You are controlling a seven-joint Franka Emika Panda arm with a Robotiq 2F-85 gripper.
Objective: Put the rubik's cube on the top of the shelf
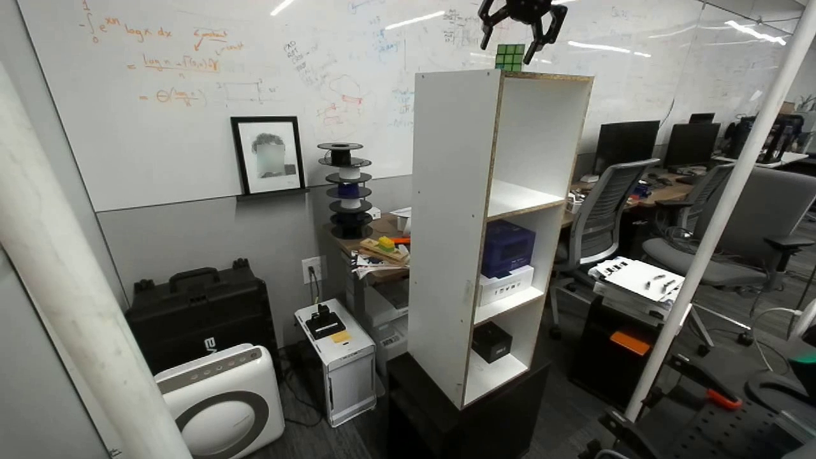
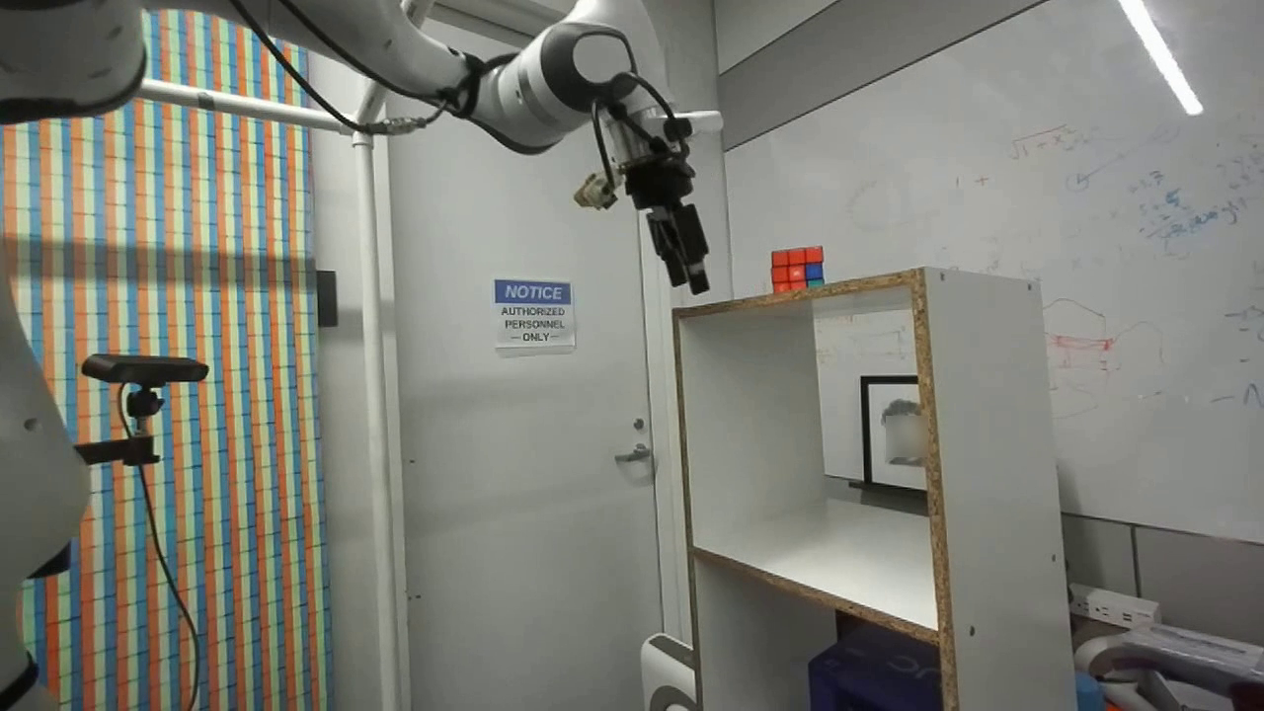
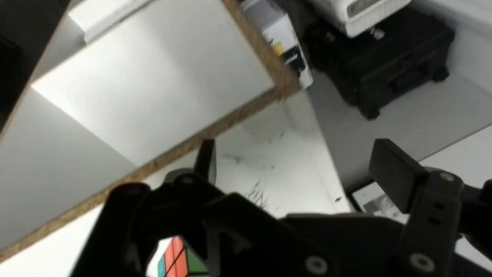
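Exterior view, from the left: an orange, blue and pale striped surface (image 2: 247, 444) stands behind a black camera (image 2: 144, 369), with the white arm (image 2: 538, 94) stretching across above. Next comes a grey door (image 2: 533, 494) bearing a notice (image 2: 534, 314). The fingers (image 2: 693, 232) point downward near the rubik's cube (image 2: 797, 269), left of it and apart. The rubik's cube sits on the top of the shelf (image 2: 992, 444), red and blue squares showing. Lower down inside the shelf is a dark blue-purple box (image 2: 874, 671), seen in both exterior views; a whiteboard (image 2: 1150, 316) stands behind at right. Wrist view: the fingers are spread wide, and the rubik's cube lies outside their gap, at the bottom, partly hidden by them.
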